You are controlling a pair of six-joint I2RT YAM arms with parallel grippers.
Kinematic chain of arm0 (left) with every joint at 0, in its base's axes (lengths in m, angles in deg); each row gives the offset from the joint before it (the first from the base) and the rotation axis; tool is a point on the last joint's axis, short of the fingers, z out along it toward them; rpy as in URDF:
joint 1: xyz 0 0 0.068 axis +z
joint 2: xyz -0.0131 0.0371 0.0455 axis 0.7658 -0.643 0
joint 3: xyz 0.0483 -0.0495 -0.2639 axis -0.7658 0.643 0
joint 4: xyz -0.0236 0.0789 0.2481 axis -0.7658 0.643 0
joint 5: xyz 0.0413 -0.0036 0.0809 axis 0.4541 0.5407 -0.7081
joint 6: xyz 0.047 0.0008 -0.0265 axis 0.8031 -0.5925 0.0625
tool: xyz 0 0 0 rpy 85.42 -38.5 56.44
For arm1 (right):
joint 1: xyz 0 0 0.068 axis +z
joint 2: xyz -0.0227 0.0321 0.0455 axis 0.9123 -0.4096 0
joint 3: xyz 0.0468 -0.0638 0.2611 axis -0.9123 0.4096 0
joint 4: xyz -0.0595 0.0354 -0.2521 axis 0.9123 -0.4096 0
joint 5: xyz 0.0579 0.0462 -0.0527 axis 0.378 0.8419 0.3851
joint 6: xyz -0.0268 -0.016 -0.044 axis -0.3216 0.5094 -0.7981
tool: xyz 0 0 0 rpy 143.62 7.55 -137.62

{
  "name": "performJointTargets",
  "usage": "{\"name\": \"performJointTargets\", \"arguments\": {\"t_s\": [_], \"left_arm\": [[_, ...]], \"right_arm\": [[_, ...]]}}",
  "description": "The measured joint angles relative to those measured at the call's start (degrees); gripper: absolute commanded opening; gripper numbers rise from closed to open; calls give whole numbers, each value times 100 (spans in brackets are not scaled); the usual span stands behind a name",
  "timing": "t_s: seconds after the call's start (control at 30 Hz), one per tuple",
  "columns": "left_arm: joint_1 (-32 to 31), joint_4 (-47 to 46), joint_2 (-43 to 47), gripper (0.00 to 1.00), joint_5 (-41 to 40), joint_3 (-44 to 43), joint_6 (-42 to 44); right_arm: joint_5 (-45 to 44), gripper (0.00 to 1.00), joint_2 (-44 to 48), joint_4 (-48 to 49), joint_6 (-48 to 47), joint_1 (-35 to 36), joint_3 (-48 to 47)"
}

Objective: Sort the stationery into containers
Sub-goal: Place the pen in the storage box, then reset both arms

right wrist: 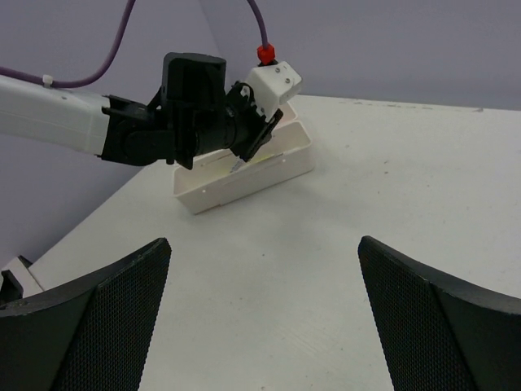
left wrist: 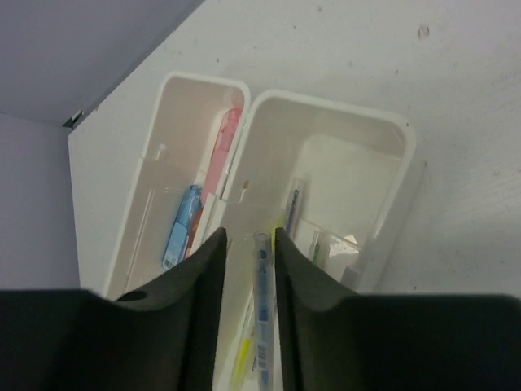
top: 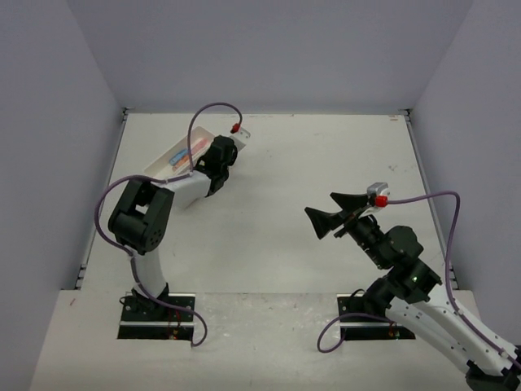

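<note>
Pen, thin and blue-grey, sits in the white tray between the fingers of my left hand, which stand narrowly apart, not pinching it. My right hand hovers spread wide, empty, above the table.

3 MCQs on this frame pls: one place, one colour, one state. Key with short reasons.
1. Where do the white trays sit in the top view?
A far left
B centre
C near right

2. What colour is the marker that reaches farthest up the left wrist view?
A pink
B green
C black

3. The right gripper is:
A shut on a pen
B open, empty
C shut, empty

Key:
1 A, they show at far left.
2 A, its body is plainly pink.
3 B, the fingers are spread wide with nothing between them.
</note>
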State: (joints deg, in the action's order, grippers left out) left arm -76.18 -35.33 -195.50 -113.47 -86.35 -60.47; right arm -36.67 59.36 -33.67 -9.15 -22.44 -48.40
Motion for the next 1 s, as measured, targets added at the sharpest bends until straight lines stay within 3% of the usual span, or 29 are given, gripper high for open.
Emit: {"name": "performJointTargets", "arguments": {"t_s": [0.13,0.23,0.4,0.57,0.73,1.0], "left_arm": [[0,-37,-1,86,-118,-21,-33],[-2,152,72,100,-255,-220,-119],[-122,982,811,100,-558,-982,-748],[-381,2272,2588,100,-702,-1508,-2272],[-349,3076,5217,100,-1212,-408,-3699],[-319,4498,6501,100,-1553,1325,-4475]], "right_arm": [[22,99,-82,-17,2,0,-2],[27,99,-171,-44,0,0,-22],[-2,99,-399,-383,-1,0,-326],[-564,99,-962,-1742,77,2,-1691],[-1893,99,-1430,-2909,223,-4,-3082],[-2727,99,-893,-3688,257,-6,-3012]]}}
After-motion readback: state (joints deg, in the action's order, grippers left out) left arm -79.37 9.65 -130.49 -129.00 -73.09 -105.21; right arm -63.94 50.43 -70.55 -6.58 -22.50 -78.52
